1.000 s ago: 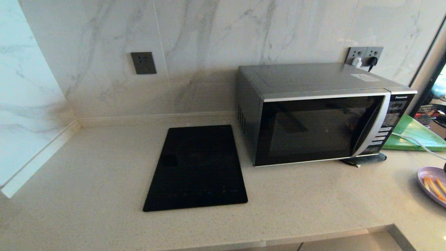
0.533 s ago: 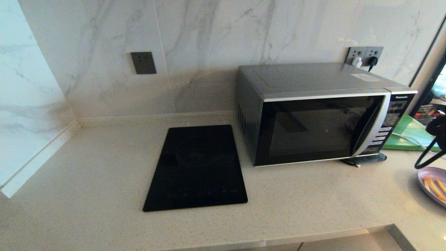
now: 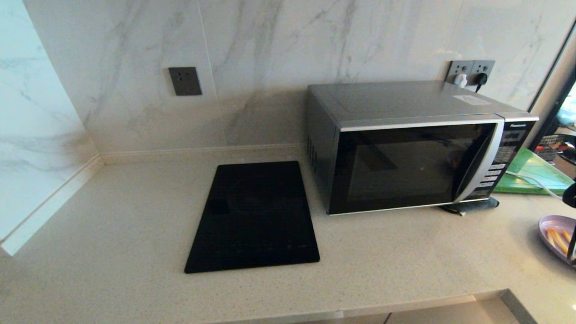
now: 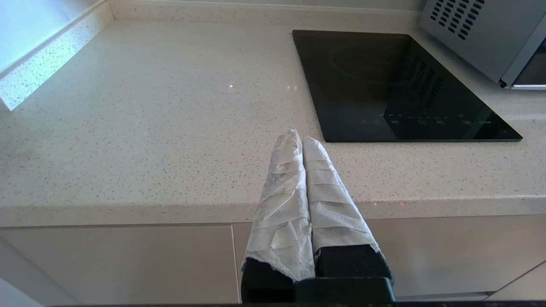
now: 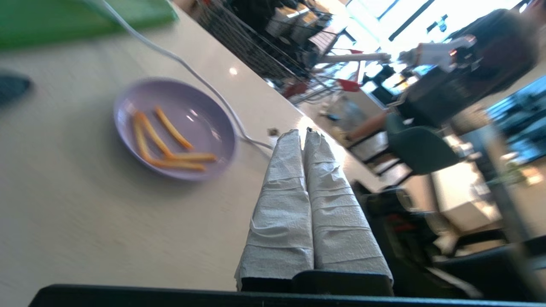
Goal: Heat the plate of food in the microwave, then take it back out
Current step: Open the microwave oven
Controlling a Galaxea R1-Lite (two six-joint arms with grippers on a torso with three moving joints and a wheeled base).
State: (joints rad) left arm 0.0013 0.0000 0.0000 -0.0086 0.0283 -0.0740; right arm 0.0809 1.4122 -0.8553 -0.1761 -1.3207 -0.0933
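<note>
A: Where's your plate of food (image 5: 175, 130)?

B: On the counter (image 3: 405, 252), right of the closed microwave (image 3: 414, 148), so its door can swing clear. Your right gripper (image 5: 300, 133) hovers beside it, fingers pressed together, empty. Your left gripper (image 4: 298, 138) sits parked, pinched closed too.

A speckled tabletop (image 3: 112, 216) is seen carrying a cooktop (image 3: 254, 218) at centre, a microwave (image 3: 414, 146) right of it, then a green board (image 3: 533, 173) and plate (image 3: 555, 234) at far right.
</note>
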